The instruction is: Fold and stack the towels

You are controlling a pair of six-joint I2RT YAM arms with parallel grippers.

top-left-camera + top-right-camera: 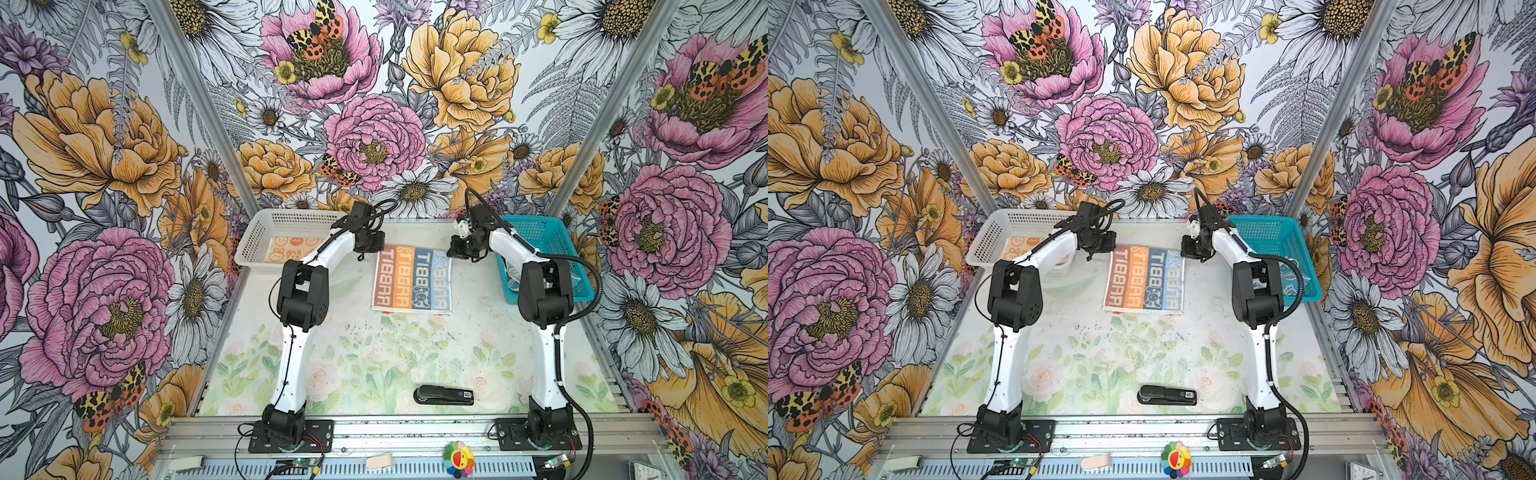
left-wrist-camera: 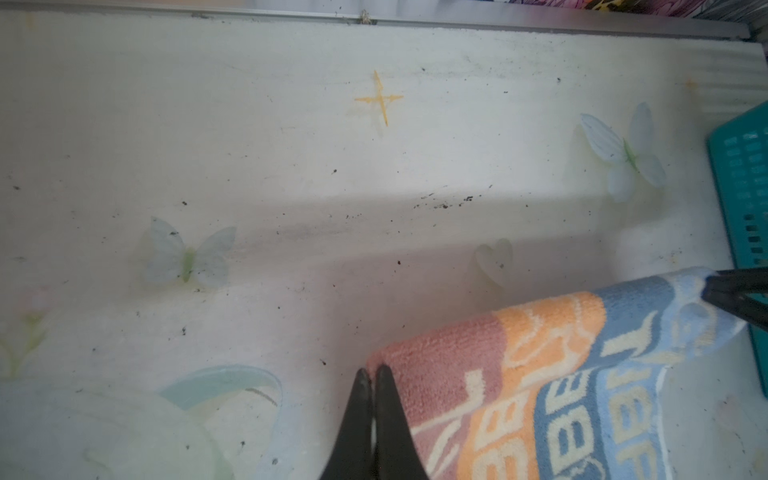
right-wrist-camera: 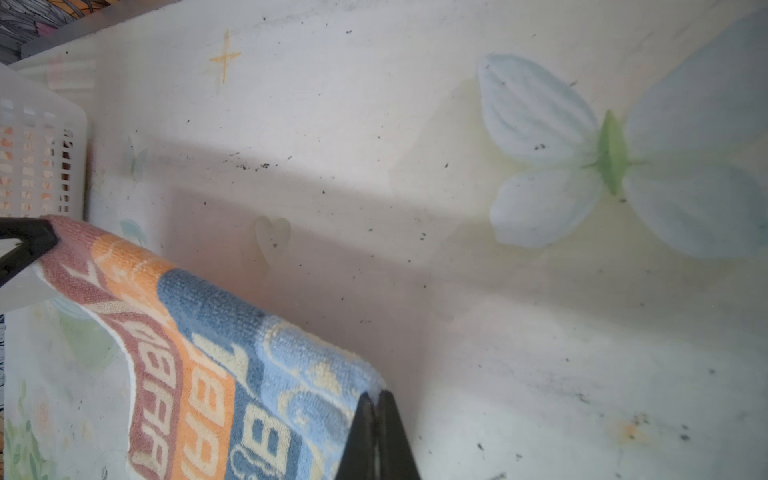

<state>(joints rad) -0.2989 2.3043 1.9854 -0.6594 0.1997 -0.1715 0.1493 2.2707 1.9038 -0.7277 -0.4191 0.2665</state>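
A striped towel (image 1: 411,279) (image 1: 1144,279) printed "RABBIT" in terracotta, orange and blue bands lies at the far middle of the table. Its far edge is raised off the surface. My left gripper (image 2: 372,370) (image 1: 376,249) is shut on the terracotta far corner. At the light-blue far corner, my right gripper (image 3: 376,395) (image 1: 451,252) is shut on the towel too. An orange and cream bunny towel (image 1: 291,249) lies inside the white basket (image 1: 257,237). A blue patterned towel (image 1: 1291,279) sits in the teal basket (image 1: 1304,249), partly hidden by the right arm.
A black stapler (image 1: 444,395) (image 1: 1167,395) lies near the table's front edge. A rainbow flower toy (image 1: 458,459) sits on the front rail. The white basket stands at the far left and the teal basket (image 1: 557,241) at the far right, both close to the grippers.
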